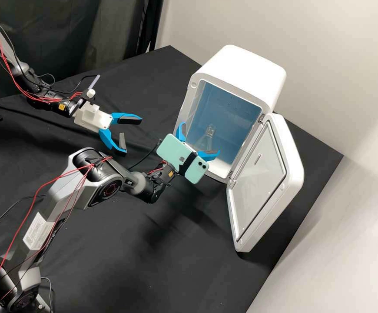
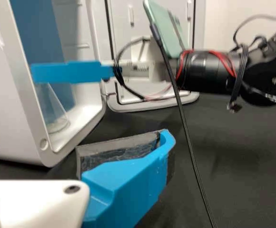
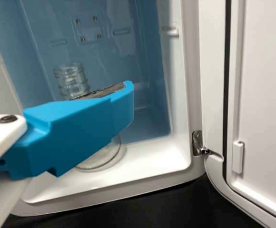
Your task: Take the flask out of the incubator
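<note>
Sitting right at the mouth of the white box-shaped incubator (image 1: 241, 69) with the blue lining, the right pincer (image 1: 194, 142) has its fingers spread apart and nothing in them. The clear glass conical flask (image 1: 209, 132) stands upright on the incubator floor, deeper inside. To do this grab well, the arm should probably slide in level, put one finger on each side of the threaded neck, then squeeze gently since glass is slippery. After that, lift it a touch to clear the front lip and back straight out, keeping off the open white door (image 1: 263, 182). The left pincer (image 1: 130, 134) hangs open over the black surface (image 1: 154, 243), well apart.
</note>
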Robot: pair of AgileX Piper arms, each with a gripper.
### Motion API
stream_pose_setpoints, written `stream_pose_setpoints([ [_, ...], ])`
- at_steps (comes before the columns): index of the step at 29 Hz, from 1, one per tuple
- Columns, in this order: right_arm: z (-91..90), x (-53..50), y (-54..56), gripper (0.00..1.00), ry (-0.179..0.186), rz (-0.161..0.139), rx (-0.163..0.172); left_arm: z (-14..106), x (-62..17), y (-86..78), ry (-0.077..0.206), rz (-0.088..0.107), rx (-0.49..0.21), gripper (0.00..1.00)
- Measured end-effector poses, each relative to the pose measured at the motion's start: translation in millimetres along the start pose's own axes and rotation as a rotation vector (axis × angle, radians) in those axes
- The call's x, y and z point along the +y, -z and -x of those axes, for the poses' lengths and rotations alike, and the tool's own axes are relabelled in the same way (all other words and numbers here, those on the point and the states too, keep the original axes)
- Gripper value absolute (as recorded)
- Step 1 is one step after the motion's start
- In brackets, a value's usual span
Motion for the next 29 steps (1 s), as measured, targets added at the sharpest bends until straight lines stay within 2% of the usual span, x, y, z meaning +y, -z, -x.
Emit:
stream_pose_setpoints([
  [3,-3.0,-0.6,-1.7,1.0,0.0,-0.008,0.001,0.7,1.9,0.3,-0.005,-0.001,0.001,1.0],
  [6,-4.0,-1.4,-3.4,1.0,0.008,-0.019,-0.013,1.4,4.1,-0.2,-0.012,-0.002,0.0,1.0],
  [10,-3.7,0.1,-4.5,1.0,0.004,-0.024,-0.016,1.4,4.1,-0.2,-0.012,-0.002,0.0,1.0],
  [17,-2.3,6.6,-9.4,1.0,-0.001,-0.017,-0.022,1.4,4.1,-0.2,-0.012,-0.002,0.0,1.0],
  [21,-0.6,9.2,-12.8,1.0,-0.006,-0.026,-0.031,1.4,4.1,-0.2,-0.012,-0.002,0.0,1.0],
  [25,0.7,11.6,-19.8,1.0,-0.008,-0.024,-0.045,1.4,4.1,-0.2,-0.012,-0.002,0.0,1.0],
  [27,0.7,8.8,-24.5,1.0,-0.002,-0.026,-0.056,1.4,4.1,-0.2,-0.012,-0.002,0.0,1.0],
  [28,0.6,8.0,-25.6,1.0,0.0,-0.022,-0.058,1.4,4.1,-0.2,-0.012,-0.002,0.0,1.0],
  [29,0.6,6.7,-27.4,1.0,0.003,-0.005,-0.062,1.4,4.1,-0.2,-0.012,-0.002,0.0,1.0],
])
